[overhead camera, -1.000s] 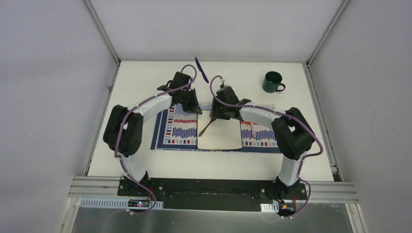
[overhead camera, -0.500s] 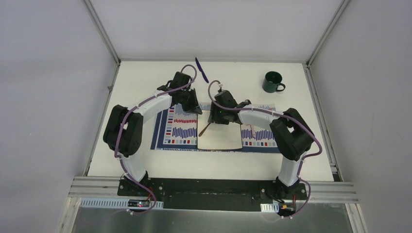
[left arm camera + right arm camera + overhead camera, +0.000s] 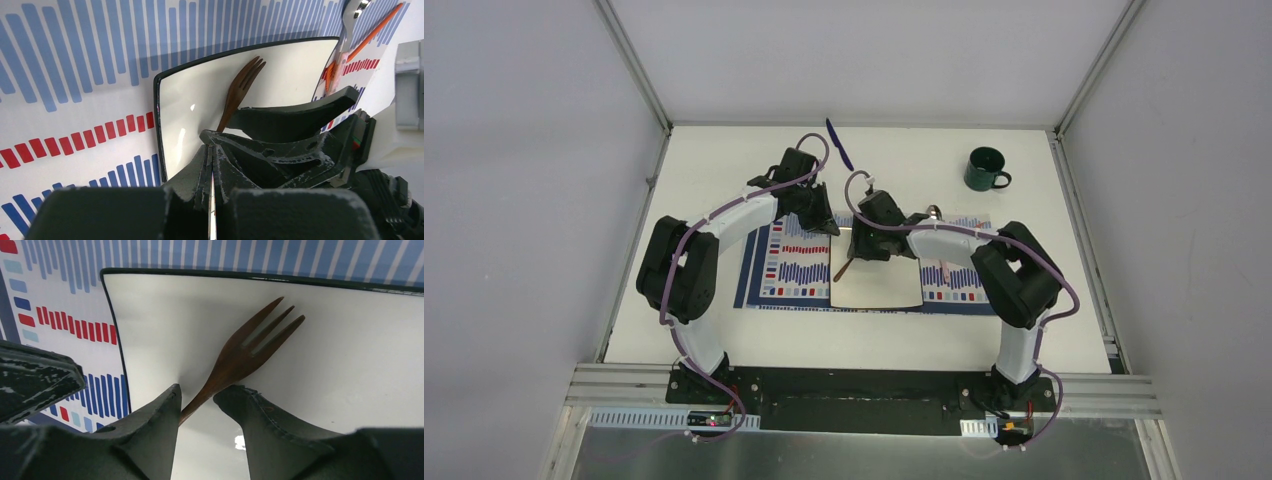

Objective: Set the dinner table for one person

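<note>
A large white table (image 3: 724, 335) spreads out on every side of a square white plate (image 3: 889, 285). The plate sits on a placemat (image 3: 789, 270) striped in blue, red and white. The right fingers (image 3: 167, 402) hang low over the plate's far left part. They are about half open, with the handle of a brown wooden fork (image 3: 245, 352) lying loose between them. The fork's tines point out across the plate. The left fingers (image 3: 202, 160) are pressed fully together with nothing in them, just beyond the plate's far left corner, above the placemat. A dark green mug (image 3: 984, 168) stands on the table well off to the plate's far right. A slim blue utensil (image 3: 839, 145) lies beyond the plate's far edge.
</note>
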{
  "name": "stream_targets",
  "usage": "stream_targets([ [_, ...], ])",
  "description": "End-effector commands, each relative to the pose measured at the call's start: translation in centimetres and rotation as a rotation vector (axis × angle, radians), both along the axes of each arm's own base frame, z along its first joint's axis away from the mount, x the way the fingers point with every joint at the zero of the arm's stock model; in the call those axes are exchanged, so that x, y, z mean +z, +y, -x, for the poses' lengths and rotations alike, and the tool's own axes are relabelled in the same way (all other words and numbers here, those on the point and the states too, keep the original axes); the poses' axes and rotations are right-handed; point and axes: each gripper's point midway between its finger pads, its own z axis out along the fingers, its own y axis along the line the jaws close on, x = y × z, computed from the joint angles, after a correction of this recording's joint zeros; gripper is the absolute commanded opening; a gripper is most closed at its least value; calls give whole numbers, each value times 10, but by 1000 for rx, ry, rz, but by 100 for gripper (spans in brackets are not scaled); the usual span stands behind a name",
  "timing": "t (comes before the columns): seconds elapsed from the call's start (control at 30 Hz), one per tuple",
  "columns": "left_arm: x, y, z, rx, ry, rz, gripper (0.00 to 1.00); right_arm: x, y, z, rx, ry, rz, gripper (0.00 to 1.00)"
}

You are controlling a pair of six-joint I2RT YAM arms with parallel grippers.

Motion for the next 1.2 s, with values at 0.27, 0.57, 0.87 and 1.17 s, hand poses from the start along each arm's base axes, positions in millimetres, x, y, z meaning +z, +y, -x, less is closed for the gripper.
stream_targets([
  [0.27,13,23,-23,46,-104,-73,42,2,19,-10,12,-29,-35,35],
  [0.57,12,57,-27,150,-134,-137,99,9,22,-10,23,-43,-46,5],
  [0.87,36,83,-36,232,-165,-117,99,41,54,-9,75,-93,-94,0],
  [1.17,42,117,-44,326,-154,-119,99,56,96,-4,137,-115,-113,0],
])
